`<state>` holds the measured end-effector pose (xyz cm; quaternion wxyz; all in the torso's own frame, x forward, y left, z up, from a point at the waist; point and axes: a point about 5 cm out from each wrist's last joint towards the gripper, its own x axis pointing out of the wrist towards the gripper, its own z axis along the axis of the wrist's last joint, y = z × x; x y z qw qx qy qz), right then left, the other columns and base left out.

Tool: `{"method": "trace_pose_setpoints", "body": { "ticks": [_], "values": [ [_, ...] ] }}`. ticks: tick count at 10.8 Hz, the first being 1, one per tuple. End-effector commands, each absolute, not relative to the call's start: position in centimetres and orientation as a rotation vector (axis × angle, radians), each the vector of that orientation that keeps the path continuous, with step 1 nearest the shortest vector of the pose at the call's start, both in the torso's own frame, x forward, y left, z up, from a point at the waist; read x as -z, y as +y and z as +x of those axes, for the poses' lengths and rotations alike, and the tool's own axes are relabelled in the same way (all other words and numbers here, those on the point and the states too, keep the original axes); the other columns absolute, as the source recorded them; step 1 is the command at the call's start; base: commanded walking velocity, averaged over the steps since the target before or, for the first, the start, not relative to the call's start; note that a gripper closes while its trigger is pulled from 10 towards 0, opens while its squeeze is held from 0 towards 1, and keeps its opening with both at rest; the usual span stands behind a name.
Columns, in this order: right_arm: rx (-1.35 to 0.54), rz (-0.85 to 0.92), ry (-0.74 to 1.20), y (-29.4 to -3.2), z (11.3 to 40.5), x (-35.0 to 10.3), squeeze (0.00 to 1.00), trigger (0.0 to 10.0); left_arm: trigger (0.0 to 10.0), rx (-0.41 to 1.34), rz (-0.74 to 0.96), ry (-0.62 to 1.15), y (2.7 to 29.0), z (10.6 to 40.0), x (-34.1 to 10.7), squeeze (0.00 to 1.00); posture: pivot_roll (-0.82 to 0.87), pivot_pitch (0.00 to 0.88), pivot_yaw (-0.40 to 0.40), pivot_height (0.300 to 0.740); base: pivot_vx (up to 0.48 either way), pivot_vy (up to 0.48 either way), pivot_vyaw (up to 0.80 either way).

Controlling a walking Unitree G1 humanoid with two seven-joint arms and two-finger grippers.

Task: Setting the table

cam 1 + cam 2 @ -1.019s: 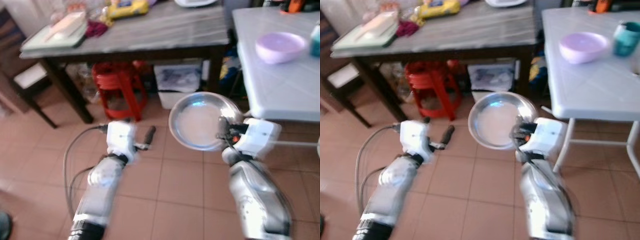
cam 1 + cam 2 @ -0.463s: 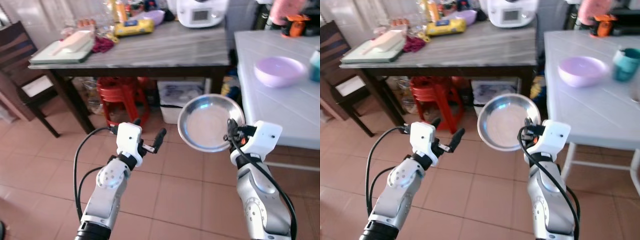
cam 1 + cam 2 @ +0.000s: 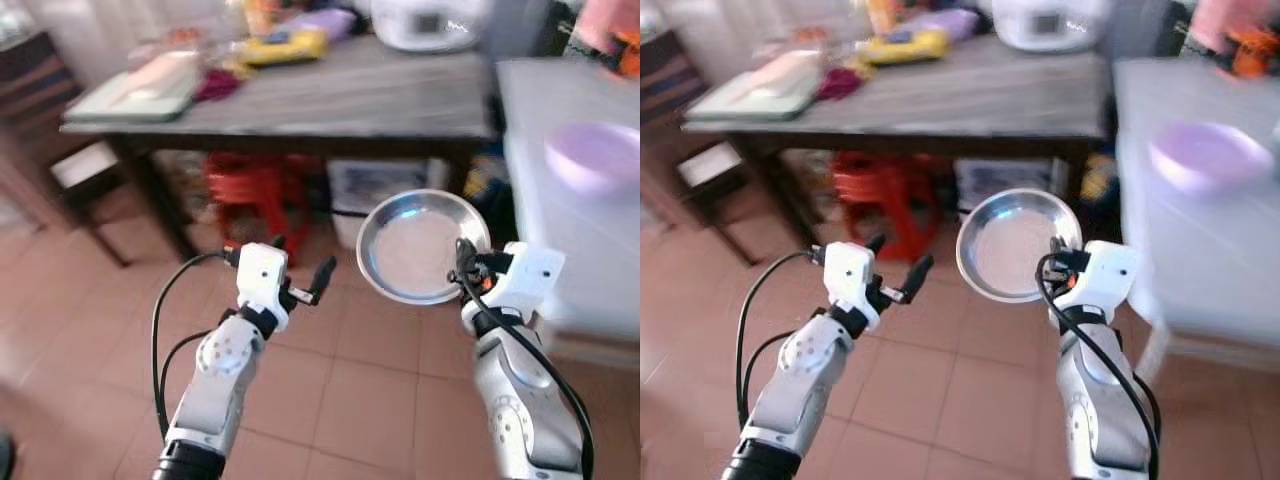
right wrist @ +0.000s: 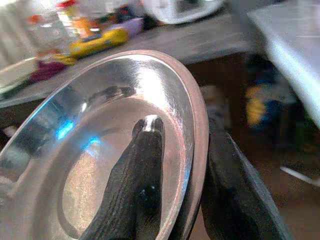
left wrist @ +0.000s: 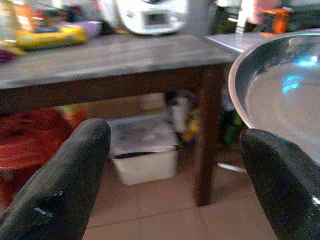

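The right gripper (image 3: 462, 262) pinches the rim of the steel plate (image 3: 420, 245), one finger inside the dish and one behind, holding it tilted in the air. The white tabletop (image 3: 570, 190) with the purple bowl (image 3: 592, 160) lies just beyond and to its right. The left gripper (image 3: 305, 283) is spread wide and empty. To do this well, I'd level the plate, keep the pinch firm, and lower it flat, clear of the bowl.
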<state>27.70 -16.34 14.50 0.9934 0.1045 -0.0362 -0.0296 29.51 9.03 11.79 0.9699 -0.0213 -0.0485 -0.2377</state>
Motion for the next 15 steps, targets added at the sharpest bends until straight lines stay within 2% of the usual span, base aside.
{"method": "trace_pose_setpoints", "body": {
  "ticks": [1,15],
  "values": [
    [0.016,0.231,-0.091,-15.08,27.85,-15.03,0.0,10.0,10.0,0.439,-0.018,-0.089,10.43,29.59,-11.54,0.0,-0.09,0.09,0.129,0.74,0.349,0.0,0.48],
    [0.031,0.243,-0.096,-15.3,28.23,-15.23,0.0,10.0,10.0,0.457,-0.026,-0.1,9.74,29.76,-11.5,0.0,-0.1,0.077,0.128,0.74,0.352,0.0,0.03]
  ]
}}
